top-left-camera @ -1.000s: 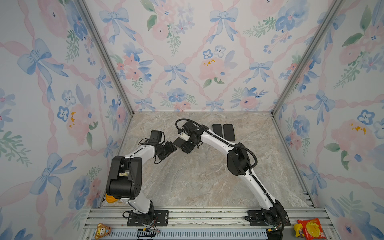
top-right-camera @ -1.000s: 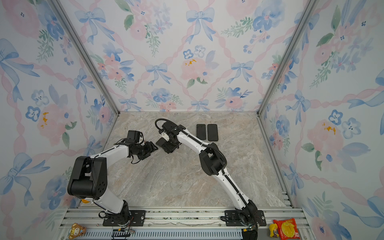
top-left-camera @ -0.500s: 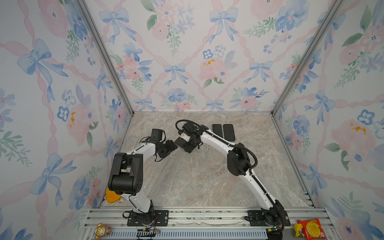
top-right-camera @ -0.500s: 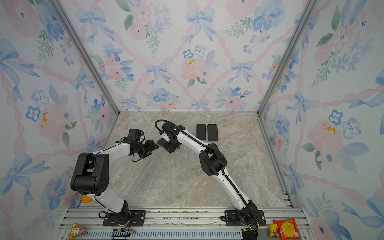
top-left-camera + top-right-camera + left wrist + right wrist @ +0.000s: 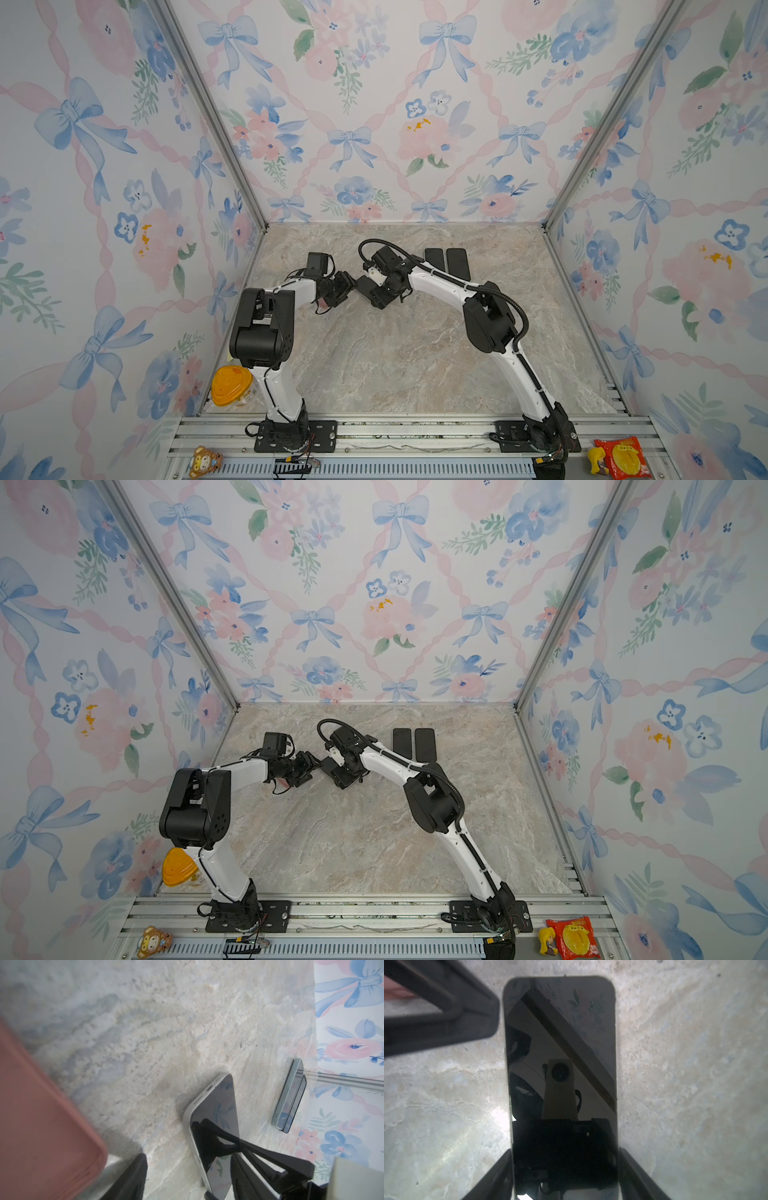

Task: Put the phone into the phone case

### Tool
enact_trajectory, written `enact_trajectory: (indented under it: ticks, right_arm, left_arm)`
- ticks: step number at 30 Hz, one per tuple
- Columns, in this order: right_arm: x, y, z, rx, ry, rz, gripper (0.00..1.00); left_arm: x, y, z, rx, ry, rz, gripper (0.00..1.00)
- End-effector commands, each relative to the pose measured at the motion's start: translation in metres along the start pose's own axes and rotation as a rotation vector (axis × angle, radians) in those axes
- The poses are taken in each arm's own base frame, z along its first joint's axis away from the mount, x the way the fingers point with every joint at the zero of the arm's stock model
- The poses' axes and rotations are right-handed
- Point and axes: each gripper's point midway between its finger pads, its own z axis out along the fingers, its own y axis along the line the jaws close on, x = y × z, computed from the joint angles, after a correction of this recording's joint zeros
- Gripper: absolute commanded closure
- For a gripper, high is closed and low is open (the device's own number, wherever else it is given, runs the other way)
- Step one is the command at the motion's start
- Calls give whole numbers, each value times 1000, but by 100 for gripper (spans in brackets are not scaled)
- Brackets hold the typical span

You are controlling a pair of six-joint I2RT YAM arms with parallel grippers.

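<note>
Right gripper (image 5: 564, 1153): clamped across the phone's width, with a finger flat against each long edge near one short end.
Phone (image 5: 560, 1043): screen up and level, in the rear half of the table (image 5: 395, 353) between the two grippers. Whether it rests on the surface or sits just over it cannot be told.
Reason for grip: judged, holding the rear end leaves the other end and most of both edges free to enter a case.
Left gripper (image 5: 343, 289): open and empty, with the case outside its fingers. Both of its fingers show in the left wrist view.
Case (image 5: 41, 1115): pink, lying on the table close to the wrist camera and blurred, with one rounded corner visible. Which face is open cannot be told.
Reason for opening: judged, the left gripper is reaching for the phone.
Gap: a left finger lies just beside the phone's free corner. Case and phone are apart.
Long axis: runs from the right gripper toward the left gripper.
Heading: the port end, with speaker holes, leads away from the right gripper.
Spare phones (image 5: 457, 264): two, side by side, flat at the rear, well apart from the work.
Status: insertion not begun.
</note>
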Motion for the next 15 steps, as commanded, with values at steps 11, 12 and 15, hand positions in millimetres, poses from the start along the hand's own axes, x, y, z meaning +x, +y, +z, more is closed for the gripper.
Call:
enact_trajectory:
  ticks: [11, 12, 15]
  right_arm:
    - [60, 10, 22, -140, 134, 131, 43]
    - [61, 9, 22, -142, 134, 130, 43]
    - [62, 7, 22, -141, 139, 129, 43]
  left_arm:
    - [-16, -12, 47, 133, -43, -27, 61]
    - [-15, -12, 50, 145, -41, -26, 64]
    - [-13, -15, 56, 194, -39, -26, 70]
